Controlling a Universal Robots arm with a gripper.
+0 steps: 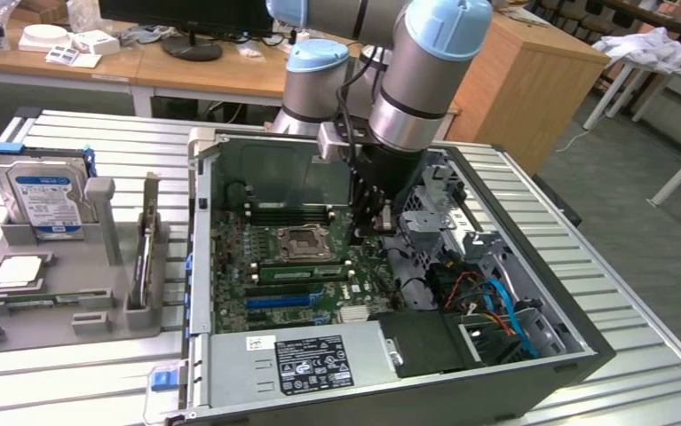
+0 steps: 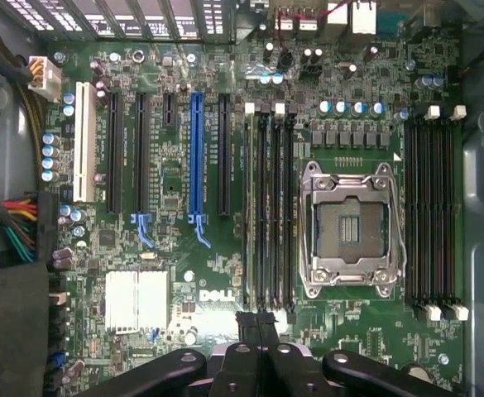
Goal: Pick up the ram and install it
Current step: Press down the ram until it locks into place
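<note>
Green circuit-board material, long, narrow and thin, is being shown by the ram (image 1: pixel 301 272), which is lying along a black memory slot just beside the square metal CPU socket (image 1: pixel 298 241) on the motherboard (image 1: pixel 316 297). It appears to be seated in that slot, though the angle is leaving this uncertain.

Apart from the ram, on the socket's other side, the gripper (image 1: pixel 372 229) is being held low over the board with its dark fingers pressed together and nothing between them. In the wrist view the gripper (image 2: pixel 258 318) is being seen as two black, flat-faced tips meeting, with rows of black memory slots (image 2: pixel 270 207) running away from them next to the silver-framed CPU socket (image 2: pixel 349 227). A blue expansion slot (image 2: pixel 196 153) and a ribbed silver heat sink (image 2: pixel 136 299) are being shown farther along the board.

All of this is being enclosed by the open dark metal computer case (image 1: pixel 553 355). On the exterior view's left, a silver-topped hard drive (image 1: pixel 44 191) is being held upright in a grey moulded tray (image 1: pixel 91 293) on the slatted metal table (image 1: pixel 80 133).
</note>
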